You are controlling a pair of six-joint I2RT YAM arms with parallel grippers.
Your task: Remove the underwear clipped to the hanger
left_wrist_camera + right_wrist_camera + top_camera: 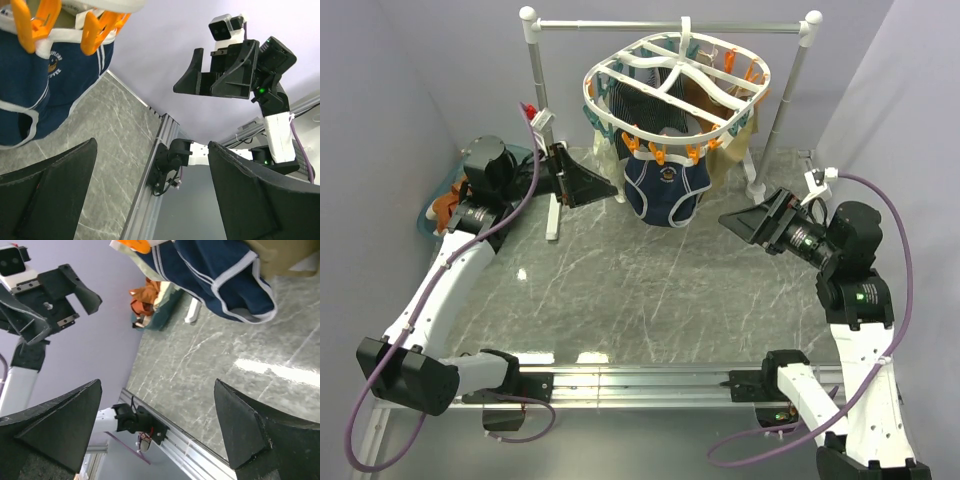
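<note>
The only lettering in view is on the navy briefs point(648, 196). A small round emblem point(52, 63) on their front, at about 10 o'clock in the left wrist view, carries curved lines of pale capitals. These are too blurred to read with certainty. In the top view the same emblem, just toward 12 o'clock from centre, shows only as a pale spot. No other text, number or brand mark is legible.
</note>
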